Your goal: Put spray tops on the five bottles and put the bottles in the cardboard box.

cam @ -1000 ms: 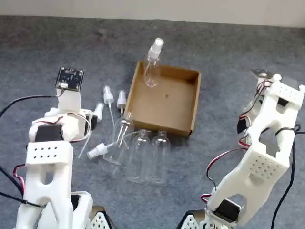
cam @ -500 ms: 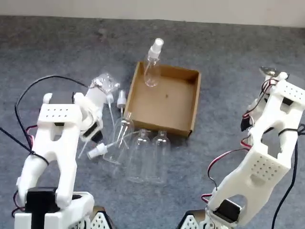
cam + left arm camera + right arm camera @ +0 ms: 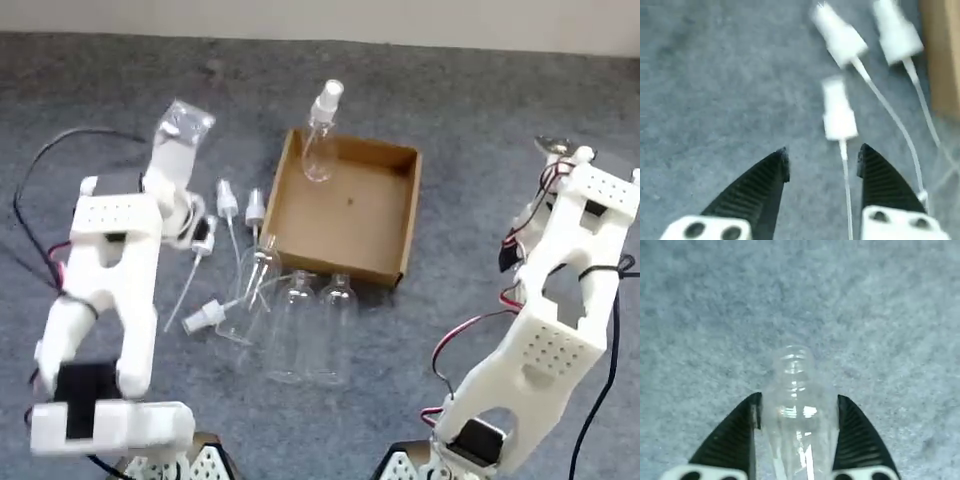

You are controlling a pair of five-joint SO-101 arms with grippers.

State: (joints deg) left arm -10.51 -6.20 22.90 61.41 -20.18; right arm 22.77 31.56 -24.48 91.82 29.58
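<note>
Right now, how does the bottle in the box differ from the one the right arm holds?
The boxed bottle, inside the cardboard box, wears a white spray top; the held bottle has a bare, open neck. The boxed bottle is untouched; the held bottle sits between the right gripper's fingers. Both are clear.

Spread hand (image 3: 823, 150) over grey carpet (image 3: 715, 75), three spray tops (image 3: 839, 114) close by
</note>
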